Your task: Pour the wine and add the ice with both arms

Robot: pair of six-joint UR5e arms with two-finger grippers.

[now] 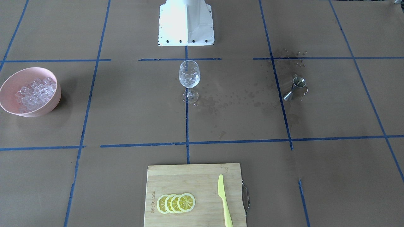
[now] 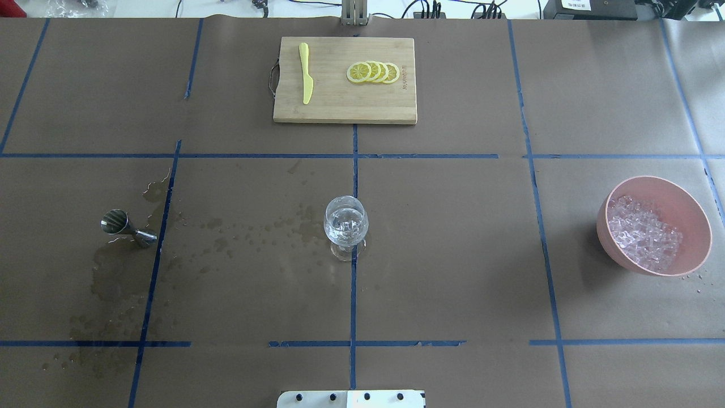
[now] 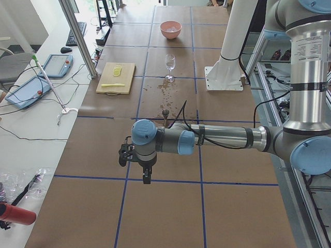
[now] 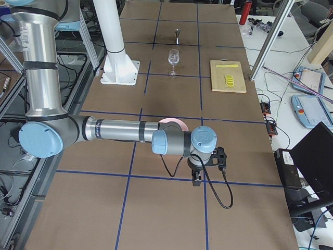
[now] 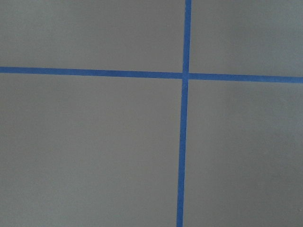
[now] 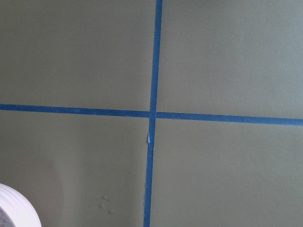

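Observation:
A clear wine glass [image 1: 189, 75] stands upright at the table's middle, also in the overhead view [image 2: 345, 224], with clear contents I cannot identify. The ice [image 1: 34, 93] is heaped in a pink bowl [image 1: 6, 86] on the robot's right side; the overhead view shows both the ice [image 2: 645, 238] and the bowl [image 2: 657, 187]. My left gripper [image 3: 146, 178] points down over bare table, far from the glass. My right gripper [image 4: 197, 179] hangs just beyond the bowl [image 4: 174, 121]. Both show only in the side views, so I cannot tell whether they are open or shut.
A metal jigger [image 2: 127, 226] sits among wet stains on the robot's left. A wooden cutting board [image 2: 340, 107] with lemon slices [image 2: 374, 72] and a yellow knife [image 2: 306, 73] lies at the far edge. The white pedestal base [image 1: 186, 22] stands behind the glass.

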